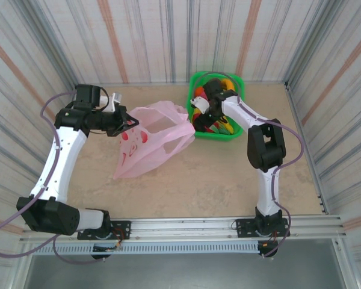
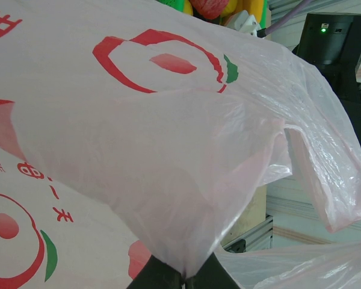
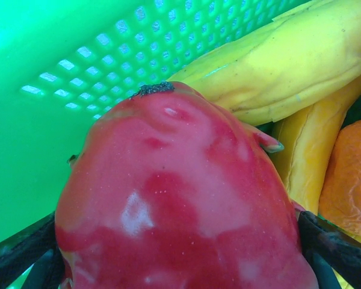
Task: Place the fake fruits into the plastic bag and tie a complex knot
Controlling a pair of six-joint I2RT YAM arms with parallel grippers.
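Observation:
The pink plastic bag (image 1: 150, 141) hangs from my left gripper above the table left of centre. My left gripper (image 1: 127, 122) is shut on a bunched fold of its film (image 2: 168, 150), with the black fingertips (image 2: 162, 278) pinched together at the bottom of the left wrist view. Several fake fruits (image 1: 219, 123) fill the green basket. My right gripper (image 1: 206, 111) reaches down into it. A red-pink fruit (image 3: 174, 198) fills the span between its jaws (image 3: 177, 259), with a dark finger pressed against each side. Yellow bananas (image 3: 289, 66) and an orange piece (image 3: 352, 174) lie just behind.
The green mesh basket (image 1: 195, 84) stands at the back, right of the bag, and its wall (image 3: 48, 60) is close on the left of the red-pink fruit. Corrugated walls enclose the table on three sides. Bare tabletop (image 1: 228, 180) lies in front of the bag.

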